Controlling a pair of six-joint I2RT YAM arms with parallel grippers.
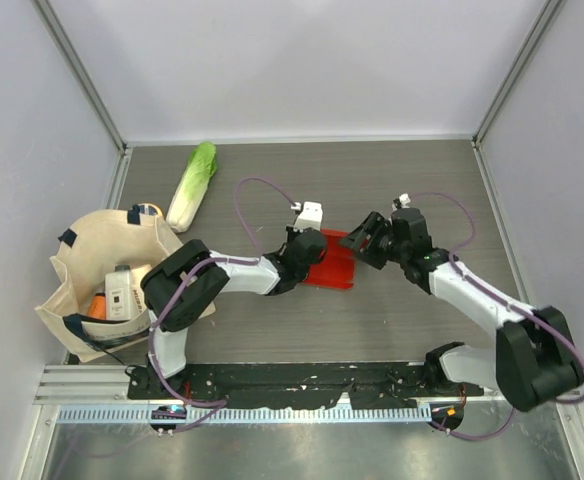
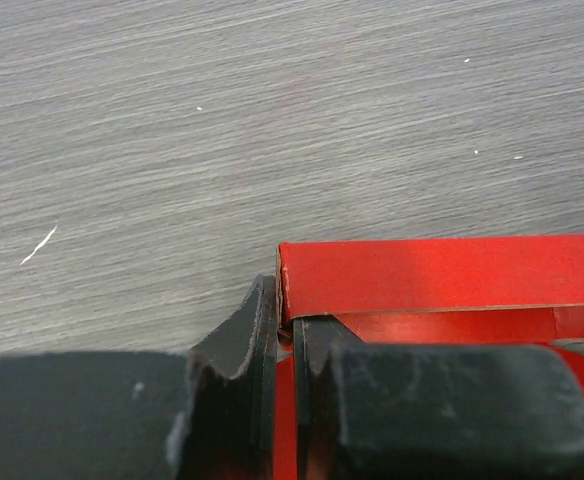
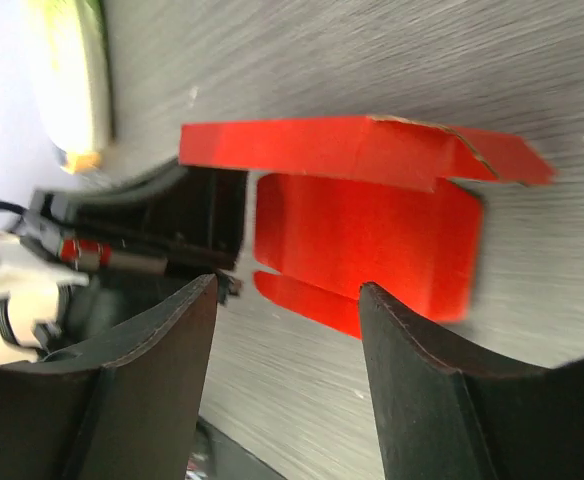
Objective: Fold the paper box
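The red paper box [image 1: 334,262] lies partly folded in the middle of the table. My left gripper [image 1: 305,250] is at its left edge, shut on a raised red side flap [image 2: 284,400]; a folded red wall [image 2: 442,275] stands just beyond the fingers. My right gripper [image 1: 365,240] is open and empty, hovering just right of the box. In the right wrist view the box [image 3: 372,230] shows one raised wall and a flat base, with the left gripper [image 3: 162,235] at its left.
A beige tote bag [image 1: 102,270] with items inside sits at the left. A napa cabbage [image 1: 192,185] lies at the back left, also in the right wrist view [image 3: 72,80]. Grey walls enclose the table.
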